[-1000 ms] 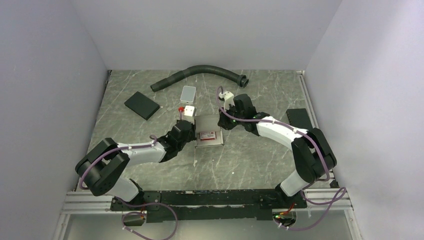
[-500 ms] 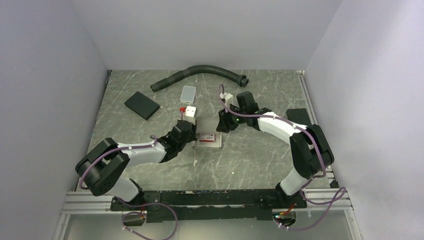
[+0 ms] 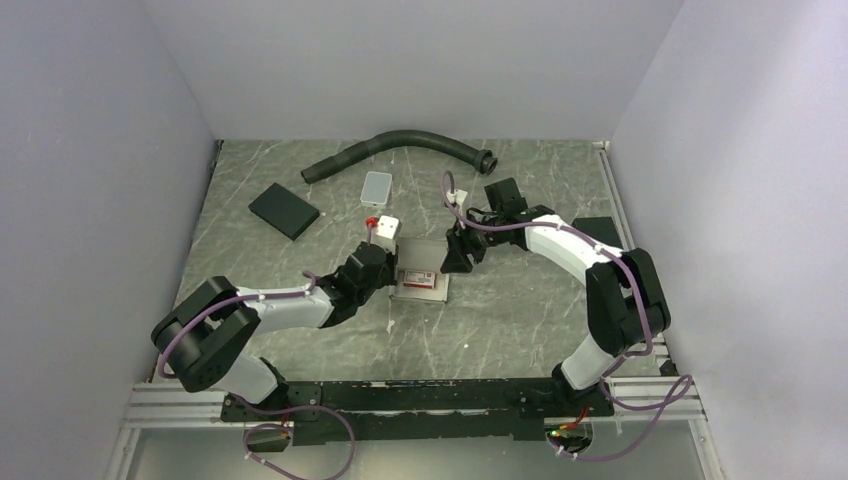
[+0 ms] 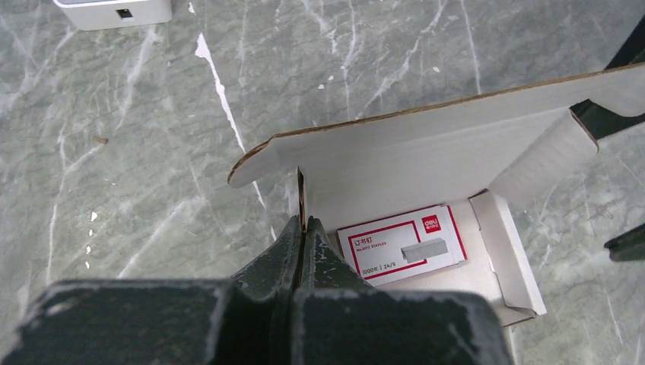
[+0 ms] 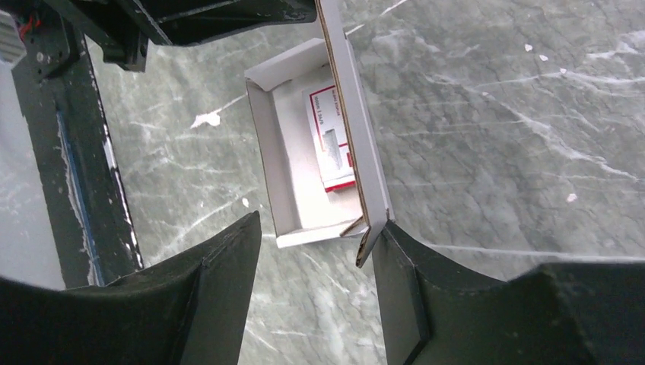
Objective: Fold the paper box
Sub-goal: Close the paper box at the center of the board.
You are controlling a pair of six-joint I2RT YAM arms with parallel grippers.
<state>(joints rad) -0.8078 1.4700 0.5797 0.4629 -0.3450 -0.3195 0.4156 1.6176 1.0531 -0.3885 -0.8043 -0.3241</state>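
Observation:
The paper box (image 3: 420, 277) is a white open tray mid-table with a red-printed staples packet (image 4: 401, 245) lying inside. Its long lid flap (image 4: 426, 144) stands up along the far side. My left gripper (image 4: 304, 228) is shut on the box's left side wall, which is pinched between the fingertips; in the top view it (image 3: 388, 275) sits at the box's left edge. My right gripper (image 5: 316, 232) is open over the box's (image 5: 293, 167) right end, and the lid flap's corner (image 5: 369, 228) rests against the inner face of one finger (image 5: 403, 266).
A black hose (image 3: 400, 145) curves along the back. A black flat pad (image 3: 284, 210) lies at the back left and a light grey tile (image 3: 377, 185) behind the box. Another dark pad (image 3: 597, 232) sits at the right, beside the right arm.
My right gripper has opened and let go of the lid flap, and its wrist has swung a little to the right. The left gripper stayed shut on the box wall.

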